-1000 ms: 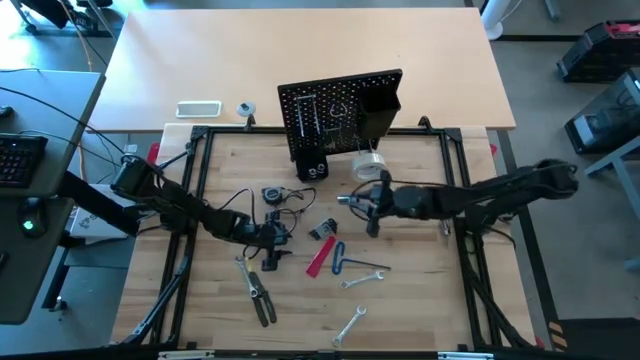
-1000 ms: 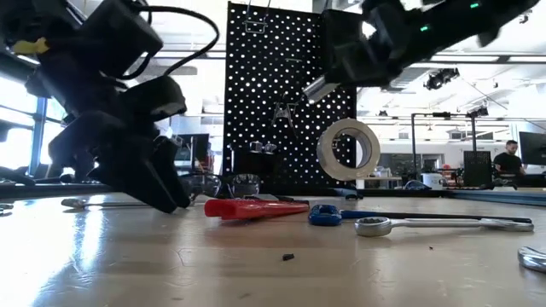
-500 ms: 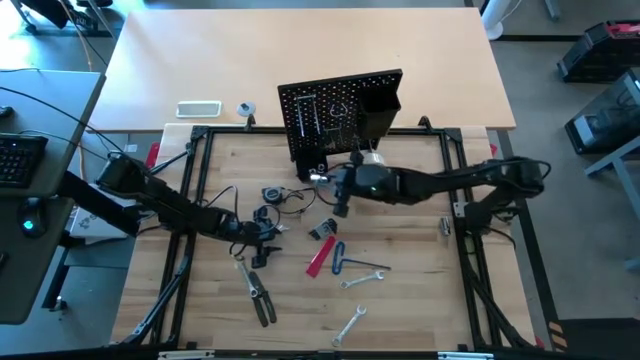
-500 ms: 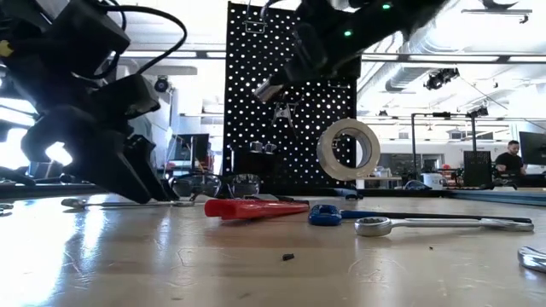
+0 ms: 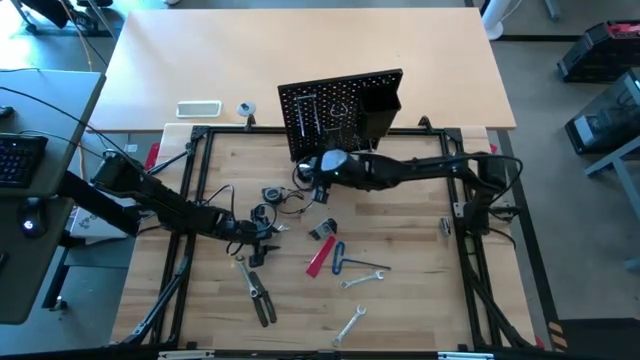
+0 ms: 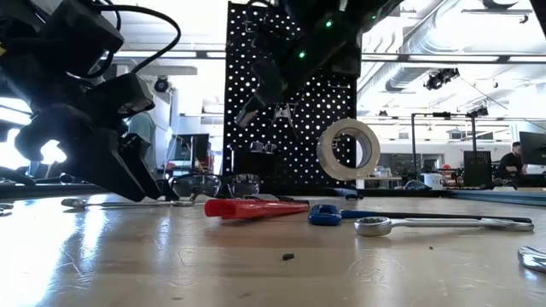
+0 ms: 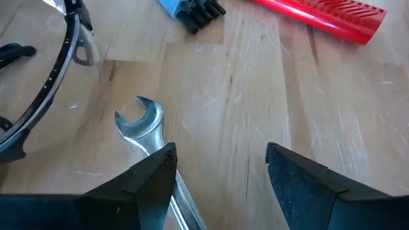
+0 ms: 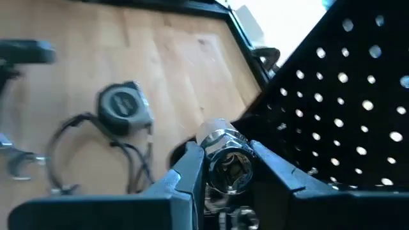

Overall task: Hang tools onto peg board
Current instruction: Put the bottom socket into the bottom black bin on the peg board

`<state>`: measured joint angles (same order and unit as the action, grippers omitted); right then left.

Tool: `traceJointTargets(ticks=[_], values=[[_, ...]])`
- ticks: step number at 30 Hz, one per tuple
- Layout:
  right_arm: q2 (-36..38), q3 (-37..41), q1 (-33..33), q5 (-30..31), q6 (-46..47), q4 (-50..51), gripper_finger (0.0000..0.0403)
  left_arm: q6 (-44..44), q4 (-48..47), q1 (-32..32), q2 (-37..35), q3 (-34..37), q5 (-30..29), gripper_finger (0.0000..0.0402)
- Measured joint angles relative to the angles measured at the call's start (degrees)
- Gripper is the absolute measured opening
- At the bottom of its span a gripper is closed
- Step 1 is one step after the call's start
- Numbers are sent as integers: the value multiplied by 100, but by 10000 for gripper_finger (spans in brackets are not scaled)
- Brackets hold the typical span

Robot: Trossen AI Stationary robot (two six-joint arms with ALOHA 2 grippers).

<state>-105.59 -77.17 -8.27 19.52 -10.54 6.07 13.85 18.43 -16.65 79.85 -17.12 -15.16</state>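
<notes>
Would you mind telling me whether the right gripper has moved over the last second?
Yes. In the high view the right gripper has swept leftward along the front of the peg board, from near its right end to its left part.

— Any room in front of the peg board (image 5: 340, 105)?
— Little: the right end effector (image 5: 318, 170) and arm cross it, tape measure (image 5: 272, 193) and cables below.
— And the table (image 5: 420, 290)?
— Bare wood at right; wrenches (image 5: 362, 277), pliers (image 5: 262, 300) and the left end effector (image 5: 262, 247) crowd the middle.

Bright, even light (backlit low view), blurred close-ups
</notes>
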Motion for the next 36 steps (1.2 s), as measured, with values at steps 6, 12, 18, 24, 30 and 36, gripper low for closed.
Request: traceJointTargets(ticks=[6,12,18,24,30,36], values=[[-235,-231,-177,3,125,161,85,-1,-44,-34,0,0,0,231],[-286,-242,-221,-50,299,138,85,-10,-50,-32,-2,-2,-3,231],[-317,-236,-227,-58,450,160,85,-57,-16,-32,-2,-2,-4,231],[-463,-226,-226,167,456,321,85,-22,81,-32,-2,-2,-2,231],[-557,-225,-230,230,451,269,85,4,101,-32,-4,-4,-2,231],[-557,-225,-228,219,425,296,85,4,132,-32,-4,-4,-2,231]])
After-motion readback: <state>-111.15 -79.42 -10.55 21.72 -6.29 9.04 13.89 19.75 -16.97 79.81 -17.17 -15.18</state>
